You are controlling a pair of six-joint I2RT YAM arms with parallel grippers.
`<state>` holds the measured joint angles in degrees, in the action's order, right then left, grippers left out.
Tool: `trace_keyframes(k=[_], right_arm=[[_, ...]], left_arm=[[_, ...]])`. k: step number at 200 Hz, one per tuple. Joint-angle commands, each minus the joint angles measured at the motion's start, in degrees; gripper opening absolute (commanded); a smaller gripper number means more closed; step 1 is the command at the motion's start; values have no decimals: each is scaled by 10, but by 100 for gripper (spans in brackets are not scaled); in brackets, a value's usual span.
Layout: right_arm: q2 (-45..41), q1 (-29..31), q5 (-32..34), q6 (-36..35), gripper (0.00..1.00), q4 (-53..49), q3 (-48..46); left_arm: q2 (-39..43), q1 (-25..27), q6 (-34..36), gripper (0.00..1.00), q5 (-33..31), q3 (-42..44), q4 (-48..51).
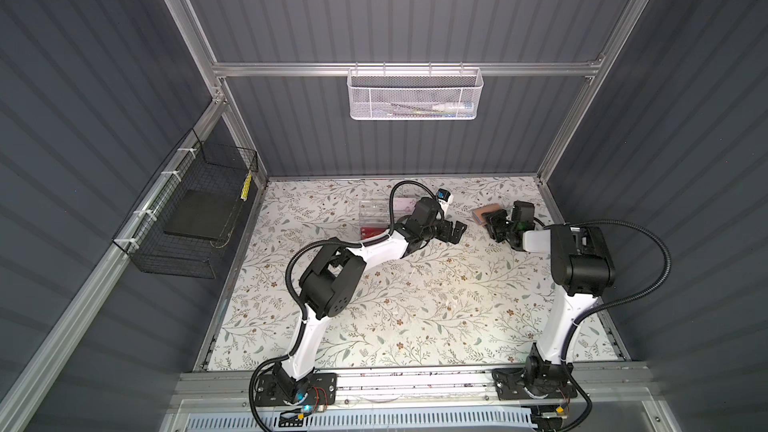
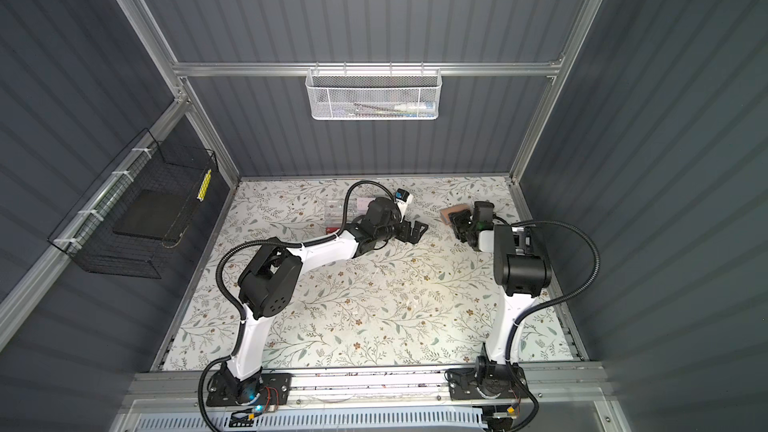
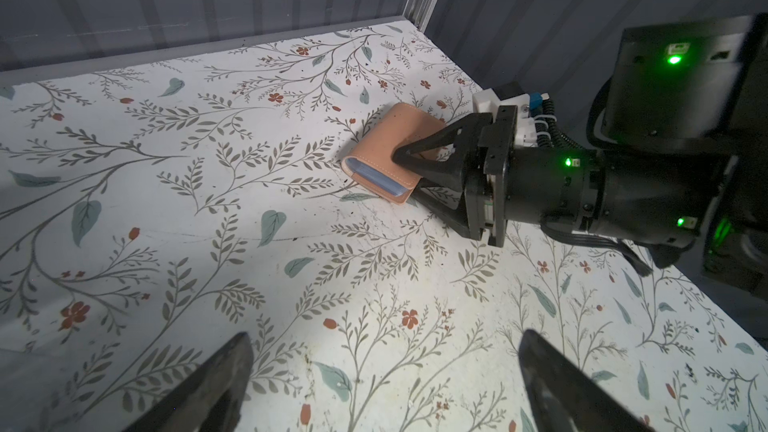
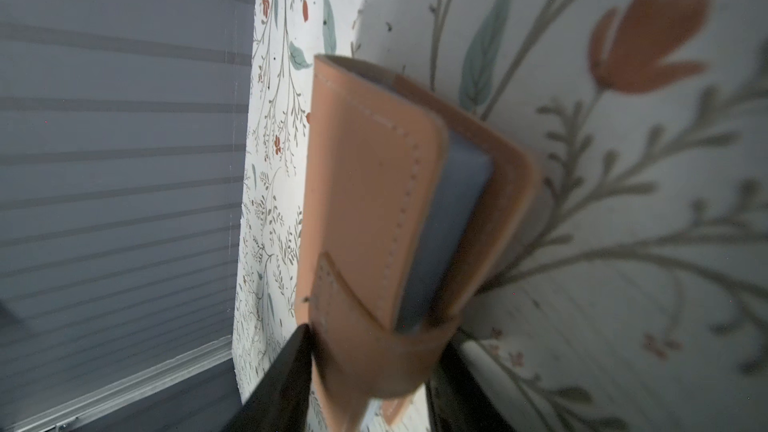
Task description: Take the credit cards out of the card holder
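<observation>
**The Right Pincer Grabs the Card Holder**

The card holder lies on the flowery table, a little right of the middle in the left wrist view. In both top views it sits near the far right part of the table. It is tan and folded shut. A tan strap wraps round its open side.

A blue-grey stack shows between the two covers. The credit cards should be in there, but I cannot tell cards from plastic pages. No card is out yet.

The right gripper is at the card holder. Its jaws are narrow, with one finger on the top cover and one at the near edge. In the right wrist view both fingers look to touch the holder, so I think it has hold of it.

The left gripper hangs over the bare table, just left of the card holder in a top view. Its jaws are wide apart and hold nothing. A clear box sits behind its arm.

I think this is the first step: getting a good hold of the card holder. The next move needs a firm, steady grip so the holder does not slip. Then the strap has to come loose and the cover has to fold back. The empty left gripper looks best placed for that job. Only after that can a card be pinched by its edge and slid out.
</observation>
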<state>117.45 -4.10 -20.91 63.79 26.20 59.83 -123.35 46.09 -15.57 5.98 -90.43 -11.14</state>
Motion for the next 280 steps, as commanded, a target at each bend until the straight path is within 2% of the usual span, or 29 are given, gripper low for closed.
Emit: trace_keyframes(k=[1,37,59,79,117,142,194,243,280], right_arm=[[25,-1,4,4,39,-36,10],[29,-1,10,4,29,-42,19],[28,-1,10,-3,18,-49,24],[21,-1,10,-13,14,-58,24],[-13,0,10,-53,0,-84,13],[-62,0,9,-90,0,-103,-11],[-194,23,-16,-165,0,-148,-82],[-331,59,-100,-232,0,-141,-135],[-391,83,-168,-266,0,-121,-138]], left_arm=[[-8,3,15,100,0,-11,9],[-13,2,13,100,4,-11,5],[-15,3,14,100,5,-10,4],[-14,3,13,100,4,-6,0],[8,3,11,100,-36,34,-46],[26,3,25,100,-55,45,-55],[76,2,-28,100,-74,54,-21],[114,-15,-113,100,30,69,1],[144,-80,-263,100,194,128,-97]])
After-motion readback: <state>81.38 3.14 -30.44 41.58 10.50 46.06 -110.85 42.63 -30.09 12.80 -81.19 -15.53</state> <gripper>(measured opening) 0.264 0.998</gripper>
